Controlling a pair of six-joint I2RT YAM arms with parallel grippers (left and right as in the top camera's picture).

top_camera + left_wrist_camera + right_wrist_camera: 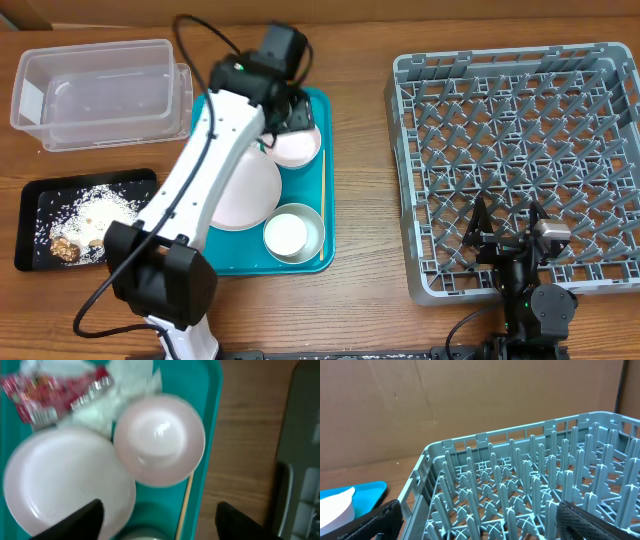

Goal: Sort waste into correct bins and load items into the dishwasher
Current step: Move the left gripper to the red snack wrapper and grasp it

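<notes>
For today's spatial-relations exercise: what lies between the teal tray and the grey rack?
Only bare table, as the overhead view shows; the tray and rack stand apart.

No legible text, brand, number or sign was found in any view.

The snack wrapper (50,392), at the upper left of the left wrist view, carried red-and-white printing with a pale band along its lower left edge. The frame was too blurred there for any letter or logo to be made out.

The clear tub (100,90), at the upper left of the overhead view, bore a white patch (33,100) on its left end wall. It may have been a label, but it was too small for anything on it to be read.
</notes>
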